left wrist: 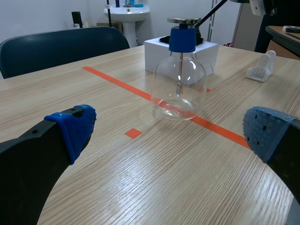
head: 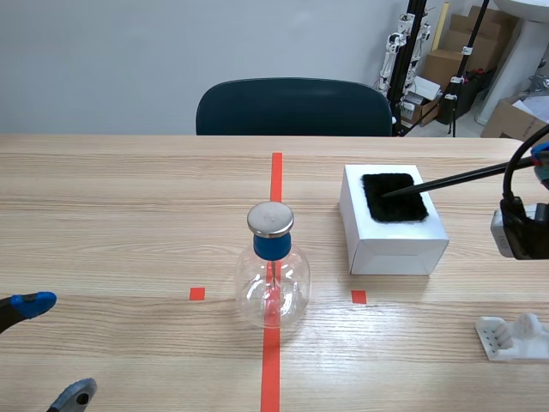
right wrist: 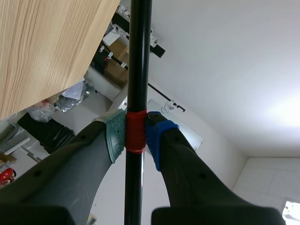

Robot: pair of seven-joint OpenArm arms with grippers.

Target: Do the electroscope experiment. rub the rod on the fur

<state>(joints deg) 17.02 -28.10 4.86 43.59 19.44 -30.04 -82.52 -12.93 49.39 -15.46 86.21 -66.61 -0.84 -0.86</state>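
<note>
Our right hand [right wrist: 135, 133] is clamped tight on the slim black rod [head: 455, 178], whose tip touches the fuzzy black fur [head: 396, 199] atop the white box [head: 395, 249]. Our left hand [left wrist: 171, 131] hangs wide open and holds nothing, near the round glass electroscope [head: 272, 279] on the wood-grain tabletop [head: 129, 215].

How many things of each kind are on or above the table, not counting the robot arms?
Glass electroscope: 1
White box: 1
Black fur: 1
Black rod: 1
White stand: 1
Total: 5
</note>
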